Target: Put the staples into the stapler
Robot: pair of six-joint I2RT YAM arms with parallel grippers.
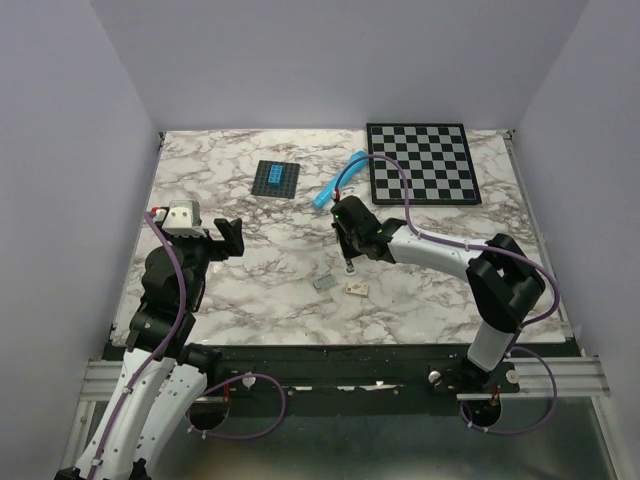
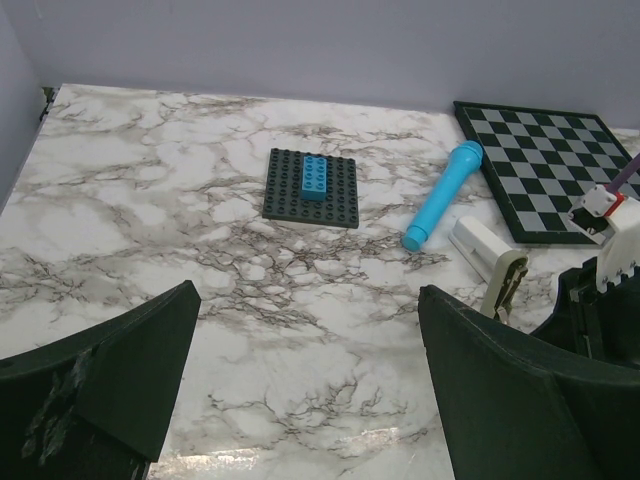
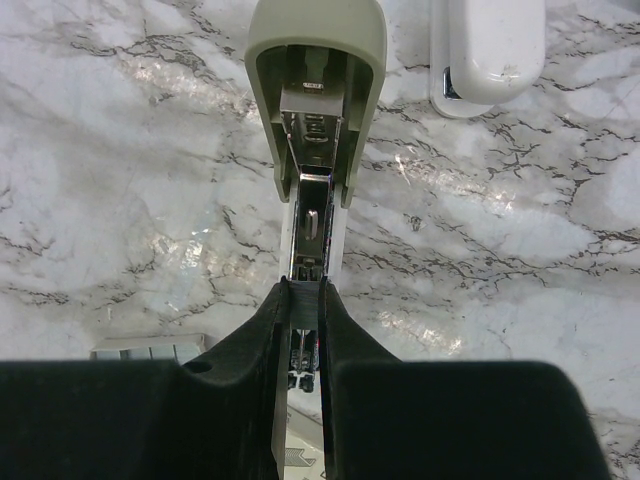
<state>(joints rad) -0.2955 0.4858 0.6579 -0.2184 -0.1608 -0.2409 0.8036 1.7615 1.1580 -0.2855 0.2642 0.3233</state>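
The cream-white stapler (image 3: 315,90) lies open on the marble, cover swung back and its shiny metal rail (image 3: 310,225) bare. In the left wrist view the stapler (image 2: 503,283) shows beside the right arm. My right gripper (image 3: 308,292) is shut on the staples (image 3: 305,303), a small grey block pinched between the fingertips directly over the near end of the rail. From above, the right gripper (image 1: 348,260) points down and hides most of the stapler. Far to the left, my left gripper (image 1: 235,236) hangs wide open above bare table, nothing between its fingers (image 2: 120,370).
A blue cylinder (image 1: 335,185) and a chessboard (image 1: 420,162) lie behind the right arm. A dark studded plate with a blue brick (image 1: 276,178) sits at the back. A flat grey piece (image 1: 323,283) and a small cream piece (image 1: 355,289) lie near the gripper. A white rounded bar (image 3: 488,50) lies beside the stapler.
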